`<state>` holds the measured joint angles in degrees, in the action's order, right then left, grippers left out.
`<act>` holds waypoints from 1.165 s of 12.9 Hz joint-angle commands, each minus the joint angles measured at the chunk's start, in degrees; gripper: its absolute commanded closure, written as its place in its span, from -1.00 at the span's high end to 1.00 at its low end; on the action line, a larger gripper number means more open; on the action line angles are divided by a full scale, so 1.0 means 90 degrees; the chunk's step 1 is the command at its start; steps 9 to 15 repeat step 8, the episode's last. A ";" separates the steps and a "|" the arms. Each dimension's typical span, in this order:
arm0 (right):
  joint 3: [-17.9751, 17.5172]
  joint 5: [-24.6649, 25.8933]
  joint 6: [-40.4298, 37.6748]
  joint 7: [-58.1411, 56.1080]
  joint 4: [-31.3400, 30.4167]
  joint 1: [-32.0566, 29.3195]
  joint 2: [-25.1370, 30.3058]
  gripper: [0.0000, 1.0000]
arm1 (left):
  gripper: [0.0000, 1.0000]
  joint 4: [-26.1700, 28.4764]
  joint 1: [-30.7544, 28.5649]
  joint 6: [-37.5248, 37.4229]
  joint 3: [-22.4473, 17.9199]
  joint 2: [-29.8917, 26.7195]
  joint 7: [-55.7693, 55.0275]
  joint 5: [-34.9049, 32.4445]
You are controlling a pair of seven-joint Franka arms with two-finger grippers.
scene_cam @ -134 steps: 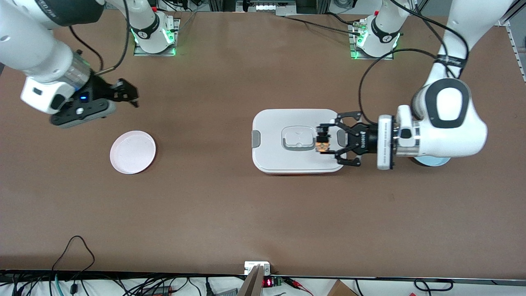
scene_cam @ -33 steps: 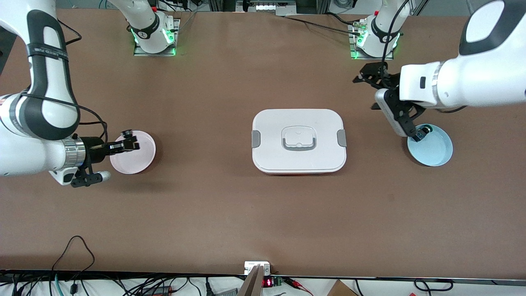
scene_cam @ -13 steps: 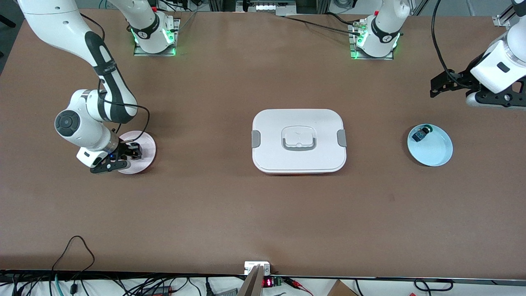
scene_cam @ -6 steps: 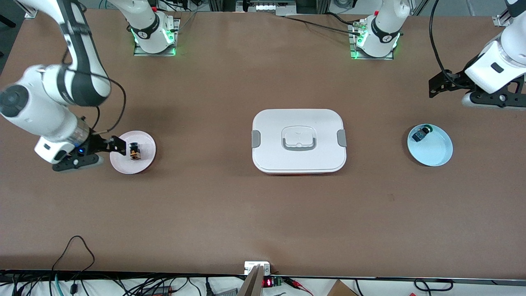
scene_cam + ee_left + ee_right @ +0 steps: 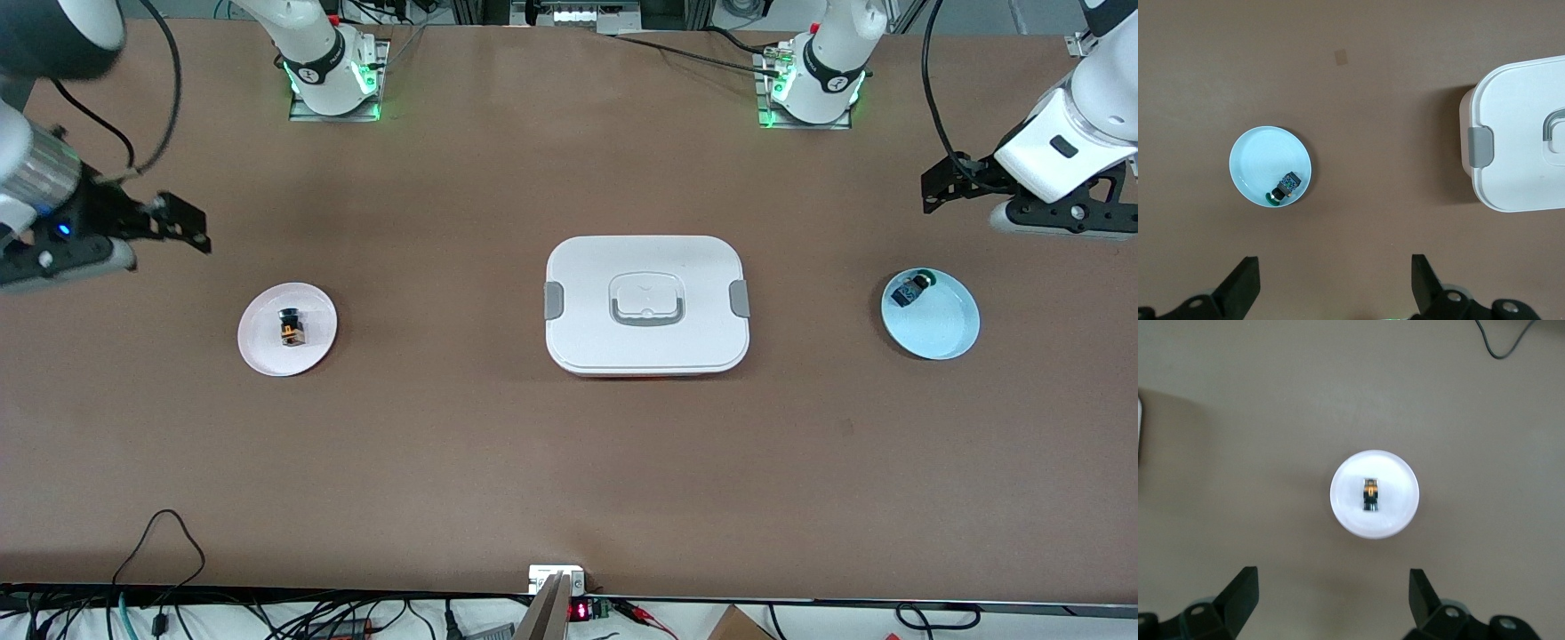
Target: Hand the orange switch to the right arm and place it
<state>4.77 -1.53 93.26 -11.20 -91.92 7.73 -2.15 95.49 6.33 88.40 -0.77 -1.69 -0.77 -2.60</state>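
The orange switch (image 5: 290,326), a tiny black part with an orange band, lies in the pink plate (image 5: 267,352) toward the right arm's end of the table. It also shows in the right wrist view (image 5: 1370,494), in the plate (image 5: 1345,513). My right gripper (image 5: 182,222) is open and empty, raised over bare table beside the plate; its fingertips (image 5: 1243,593) stand wide apart. My left gripper (image 5: 933,189) is open and empty, raised over the table near the blue plate (image 5: 947,333); its fingertips (image 5: 1245,283) are wide apart.
A white lidded box (image 5: 647,304) sits mid-table, also in the left wrist view (image 5: 1518,140). The blue plate (image 5: 1251,160) holds a small blue-black part with a green cap (image 5: 910,290), seen too in the left wrist view (image 5: 1286,187). Cables lie along the table's near edge.
The right gripper let go of the orange switch in the pink plate, then rose and drew away toward its end of the table. The left arm rose and drew away from the white box.
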 commanded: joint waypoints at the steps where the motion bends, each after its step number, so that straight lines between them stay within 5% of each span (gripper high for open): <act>1: 0.0007 0.0160 -0.0293 -0.0102 -0.0002 -0.0028 0.0210 1.00 | 1.00 -0.0209 0.0029 -0.0066 0.0027 0.0129 -0.0071 -0.0180; 15: -0.0012 0.0180 -0.0186 -0.0074 -0.0002 -0.0038 0.0122 1.00 | 1.00 -0.0209 -0.0010 -0.0105 0.0018 0.0100 -0.0061 -0.0111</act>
